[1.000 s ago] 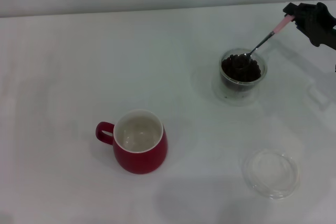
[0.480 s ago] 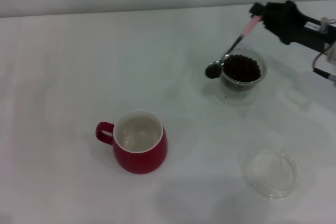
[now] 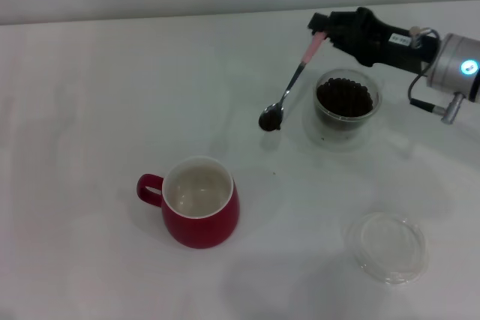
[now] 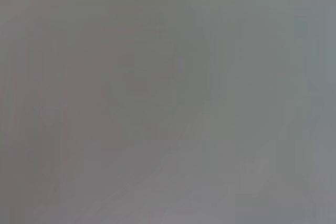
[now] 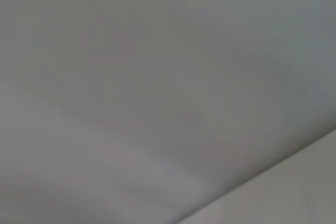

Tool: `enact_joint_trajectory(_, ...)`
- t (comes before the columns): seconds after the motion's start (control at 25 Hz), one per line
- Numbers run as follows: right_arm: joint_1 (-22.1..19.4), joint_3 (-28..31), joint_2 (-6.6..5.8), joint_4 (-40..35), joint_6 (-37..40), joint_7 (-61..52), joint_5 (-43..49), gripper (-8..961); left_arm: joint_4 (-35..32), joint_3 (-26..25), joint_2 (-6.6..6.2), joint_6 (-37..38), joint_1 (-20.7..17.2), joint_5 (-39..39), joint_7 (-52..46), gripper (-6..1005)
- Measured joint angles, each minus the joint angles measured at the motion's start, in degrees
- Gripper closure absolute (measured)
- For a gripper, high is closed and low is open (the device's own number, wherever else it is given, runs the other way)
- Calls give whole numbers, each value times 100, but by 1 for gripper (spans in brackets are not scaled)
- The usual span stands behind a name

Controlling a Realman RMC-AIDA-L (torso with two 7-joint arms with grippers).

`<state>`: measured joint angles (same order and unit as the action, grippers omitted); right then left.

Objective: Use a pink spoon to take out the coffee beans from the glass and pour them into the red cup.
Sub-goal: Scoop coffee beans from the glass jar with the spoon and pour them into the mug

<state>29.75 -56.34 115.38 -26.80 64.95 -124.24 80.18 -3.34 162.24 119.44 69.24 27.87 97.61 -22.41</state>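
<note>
Right gripper (image 3: 324, 34), upper right of frame, pinched pink spoon (image 3: 289, 89).
Bowl carried coffee beans (image 3: 269, 121), left of glass (image 3: 346, 101); red cup (image 3: 199, 202) lower centre.

Spoon lifted out of the glass and carried toward the cup

Since a second ago the right gripper (image 3: 324, 29) has travelled from the table's far right edge toward nine o'clock, bringing more of its arm into the head view. The pink spoon (image 3: 291, 88) it grips, whose bowl was dipped among the coffee beans (image 3: 343, 98) in the glass (image 3: 346, 104), now hangs clear at the glass's nine o'clock, bowl dark with beans, above the table (image 3: 90, 95), nearer the red cup (image 3: 198, 204).
</note>
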Motion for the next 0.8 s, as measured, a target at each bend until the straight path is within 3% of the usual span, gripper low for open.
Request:
enact_joint_trajectory(0.24, 78, -485, 51, -51, 37, 1, -163, 801, -2, 28, 0, 0, -5, -28, 0, 242)
enact_joint_trajectory(0.4, 113, -1308, 46, -244, -115, -110, -659, 801, -6, 43, 0, 1, -4, -32, 0, 242)
enact_joint_trajectory(0.8, 162, -2336, 54, -735, -391, -440, -943, 801, -49, 36, 0, 14, 8, -33, 0, 242)
